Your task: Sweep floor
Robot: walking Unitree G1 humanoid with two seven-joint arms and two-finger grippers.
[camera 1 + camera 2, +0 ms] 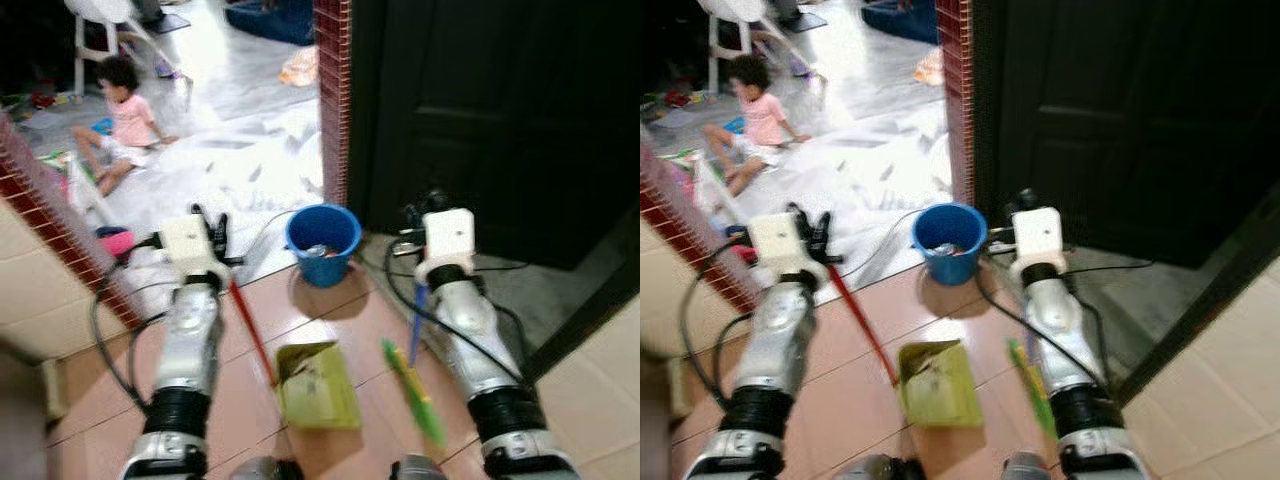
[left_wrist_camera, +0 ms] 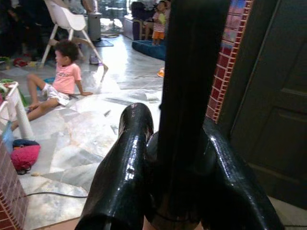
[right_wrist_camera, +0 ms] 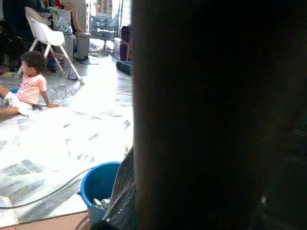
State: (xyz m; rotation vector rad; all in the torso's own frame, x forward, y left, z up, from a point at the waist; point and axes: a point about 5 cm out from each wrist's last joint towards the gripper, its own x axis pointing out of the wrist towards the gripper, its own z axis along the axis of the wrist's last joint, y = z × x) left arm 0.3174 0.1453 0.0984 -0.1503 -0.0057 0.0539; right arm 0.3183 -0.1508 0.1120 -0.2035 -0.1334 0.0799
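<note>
the left gripper (image 1: 212,232) is pinched on the red-handled dustpan (image 1: 318,385) and the right gripper (image 1: 421,290) on the green-and-blue broom (image 1: 412,390), both just short of the round blue plastic bucket (image 1: 323,243), so emptying seems left.

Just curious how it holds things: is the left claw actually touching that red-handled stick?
Touching. In the left wrist view the left claw's fingers press on both sides of the stick; in the left eye view the red handle runs down to the green dustpan.

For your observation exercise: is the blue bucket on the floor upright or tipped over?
Upright. The blue bucket stands on its base, round mouth facing up, with some litter inside.
</note>
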